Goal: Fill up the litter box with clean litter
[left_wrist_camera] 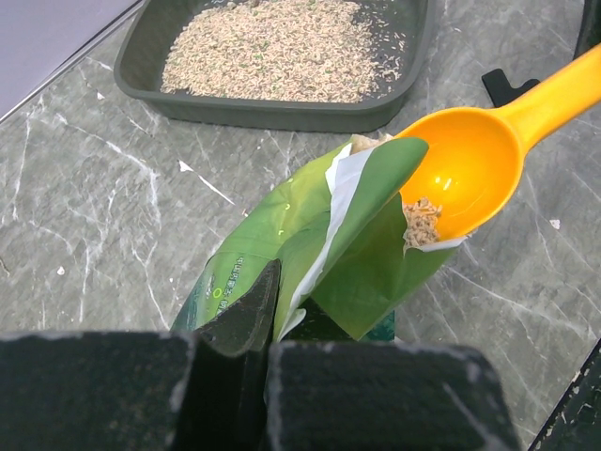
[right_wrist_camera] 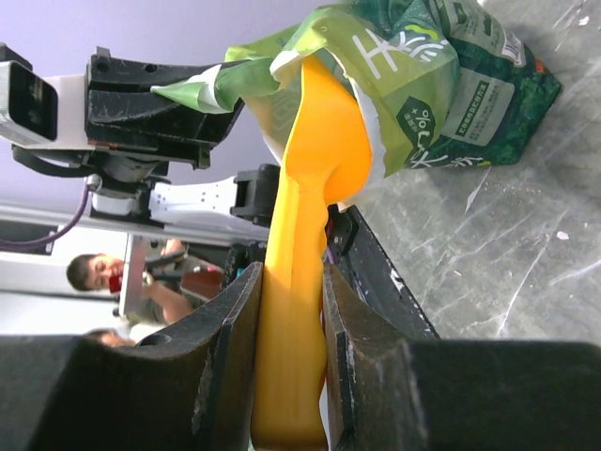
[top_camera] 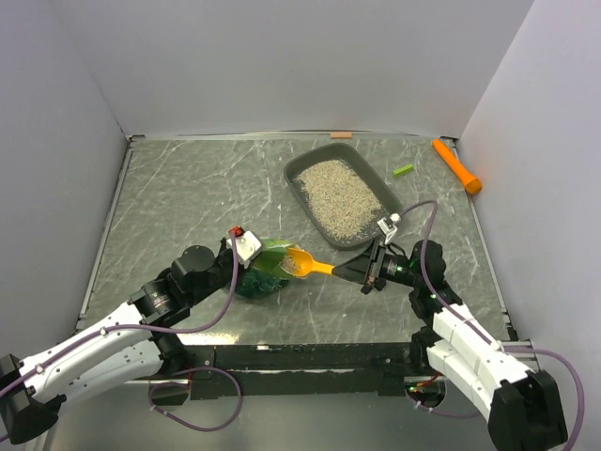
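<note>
The dark grey litter box [top_camera: 299, 171] sits at the back right of centre, its floor covered by pale clean litter [top_camera: 338, 197]. From the left wrist, the litter box [left_wrist_camera: 272, 111] and its litter [left_wrist_camera: 282, 52] lie beyond the bag. A crinkled green bag [top_camera: 265, 270] stands in the middle. My left gripper [top_camera: 252, 252] is shut on the bag's upper edge [left_wrist_camera: 291, 225]. My right gripper [top_camera: 362, 272] is shut on the handle of an orange-yellow scoop [top_camera: 305, 263]. The scoop's bowl [left_wrist_camera: 470, 174] rests at the bag's mouth with a little litter [left_wrist_camera: 421, 221] in it.
An orange cylinder [top_camera: 456, 166] lies at the far right corner, with a small green piece [top_camera: 403, 170] beside it. A small tan strip [top_camera: 341, 135] sits at the back edge. White walls enclose the marbled table [top_camera: 188, 197] on three sides.
</note>
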